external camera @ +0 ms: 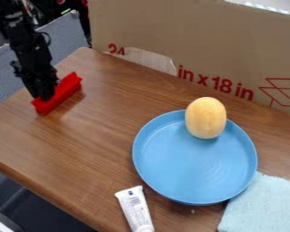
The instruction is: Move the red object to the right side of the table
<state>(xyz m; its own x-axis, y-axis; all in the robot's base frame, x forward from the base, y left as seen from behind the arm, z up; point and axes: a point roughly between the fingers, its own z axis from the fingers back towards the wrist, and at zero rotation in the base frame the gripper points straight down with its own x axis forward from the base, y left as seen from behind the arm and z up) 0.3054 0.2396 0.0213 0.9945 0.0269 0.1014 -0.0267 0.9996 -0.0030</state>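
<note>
Clearly, the grasping step is in hand: the black gripper [41,88] is lowered onto the near end of the small bright red plastic bar [58,93], far left of the round blue plate [198,156] on the brown wood-grain table [87,145]. Whether the jaws are clamped on the bar cannot be told. Next, a lift and a carry past the plate are called for.

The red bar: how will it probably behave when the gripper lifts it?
The red bar looks like rigid plastic, so it should stay stiff. Small and thin, probably light. The gripper meets it near one end, so the free end might swing or tilt.
</note>
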